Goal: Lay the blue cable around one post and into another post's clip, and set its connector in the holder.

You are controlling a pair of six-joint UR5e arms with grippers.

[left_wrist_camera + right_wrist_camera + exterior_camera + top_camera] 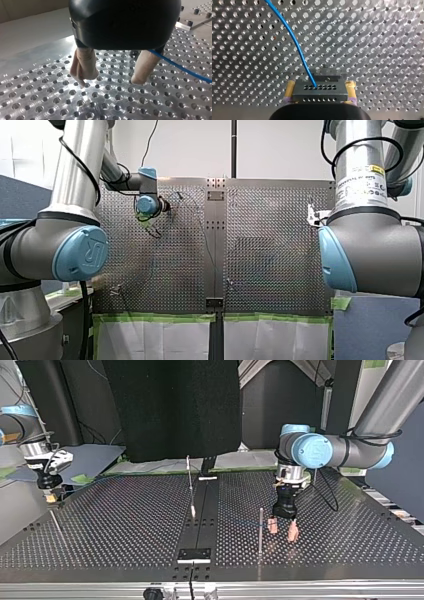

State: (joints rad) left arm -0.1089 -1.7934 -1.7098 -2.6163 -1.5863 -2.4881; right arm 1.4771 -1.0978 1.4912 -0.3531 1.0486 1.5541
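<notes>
Near edge: the table (125,525) ends in a metal rail at the top view's bottom. A dark plate (195,554) sits on the centre strip just inside it.
Post: an upright post (260,530) stands right of the centre strip in the top view, with bare perforated plate on both sides.
Left gripper: my left gripper (283,531) hangs tips-down just beside the post on its right and does not touch it. Its jaws stand apart with nothing between them, and the beige pads (85,65) are close over the holes.
Cable at left gripper: the blue cable (180,66) passes along the outer side of one pad, low over the plate. I cannot tell whether it touches the pad.
Thin post: a thin post (190,482) leans slightly at the centre strip, farther back and well apart from both grippers.
Right gripper: my right gripper (50,495) is at the table's far left edge in the top view. Its yellow pads (290,91) are clamped on the connector (320,92).
Cable at connector: it leaves the connector's top row of holes and curves away over open plate.
</notes>
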